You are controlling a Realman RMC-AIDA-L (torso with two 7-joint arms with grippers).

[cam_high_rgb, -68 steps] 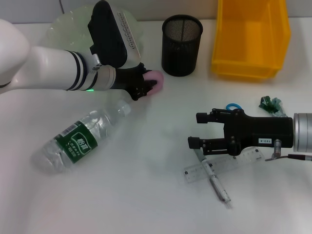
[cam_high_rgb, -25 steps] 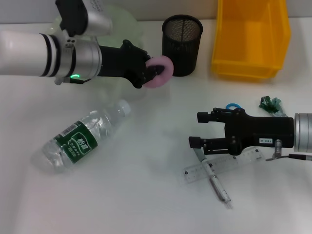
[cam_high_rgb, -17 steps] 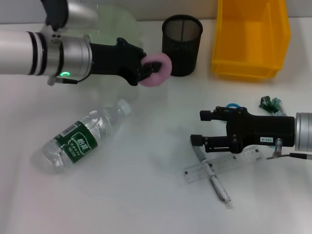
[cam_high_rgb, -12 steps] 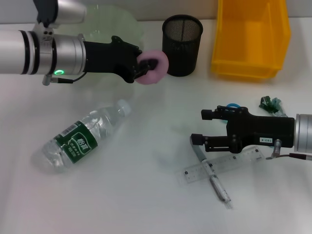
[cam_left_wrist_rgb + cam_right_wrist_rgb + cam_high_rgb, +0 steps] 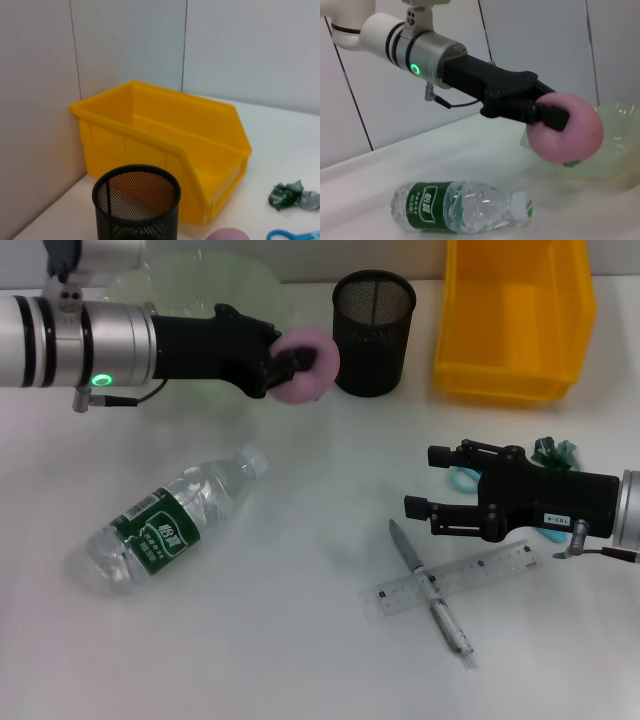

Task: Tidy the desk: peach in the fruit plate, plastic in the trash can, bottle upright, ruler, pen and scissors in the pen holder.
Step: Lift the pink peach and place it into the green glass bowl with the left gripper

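Left gripper [image 5: 285,368] clamped on a round pink peach [image 5: 308,370], held aloft at about 11 o'clock of the desk, just off the rim of a pale green translucent fruit plate [image 5: 205,285] and beside a black mesh cylindrical pen holder [image 5: 373,330]. Green indicator light glowing on the left wrist. Peach not yet in the plate.

Right gripper [image 5: 438,484] hovering at 3 o'clock, fingers apart and empty, black body bearing a small white label too small to read. Blue-handled scissors [image 5: 465,479] partly hidden beneath it. Crumpled green plastic scrap [image 5: 552,452] just behind, toward 2 o'clock.

Clear plastic ruler [image 5: 456,582] lying flat at 5 o'clock, crossed by a grey and clear pen [image 5: 430,593] resting over it.

Clear plastic water bottle [image 5: 165,521] on its side at 8 o'clock, white cap pointing toward the centre, green label with white Chinese characters, not legible enough to read.

Yellow plastic open-fronted bin [image 5: 517,310] standing at 1 o'clock, well apart from the scrap.

All set on a white desk [image 5: 300,640].
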